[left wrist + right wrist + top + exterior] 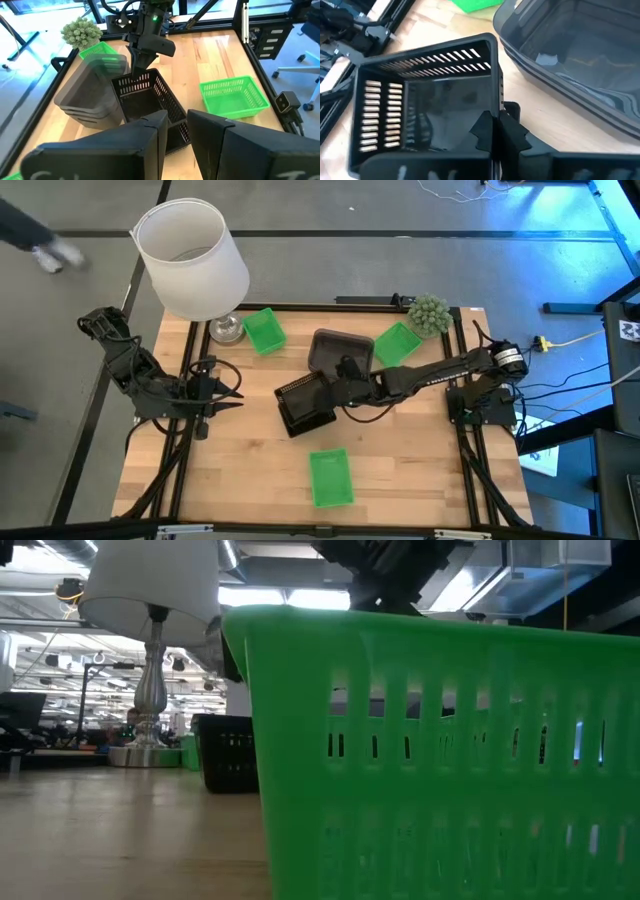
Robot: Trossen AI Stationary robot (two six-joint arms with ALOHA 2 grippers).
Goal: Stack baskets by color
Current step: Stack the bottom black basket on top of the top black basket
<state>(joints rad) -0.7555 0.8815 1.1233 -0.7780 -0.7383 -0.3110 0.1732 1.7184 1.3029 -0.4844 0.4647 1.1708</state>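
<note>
My right pincer (495, 131) is clamped nearly flat on the right rim of the upper black basket (303, 394), pinching its wall at mid-table; that basket sits tilted in the black stack (306, 408), not seated level in what lies under it. My left pincer (175, 130) waits at the table's left edge, fingers a narrow gap apart and holding nothing, pointed toward the stack.

Largest around me is the white lampshade (193, 258), overhanging the far left corner on its metal lamp base (226, 328). The wooden table (240, 470) is framed by dark rails; bare boards lie along the near left and near right.

Just beyond the black stack, touching or almost touching it, stands the grey stack (340, 348) of smoky baskets nested together, close against my right arm's reach. It crowds the far side of the black basket I hold.

The three green baskets lie apart: one green basket (264, 330) beside the lamp base, a second green basket (397, 343) between the grey stack and the plant, and a third green basket (331, 477) alone near the front edge, filling the low view.

The small round green plant (428, 312) sits at the far right corner.
</note>
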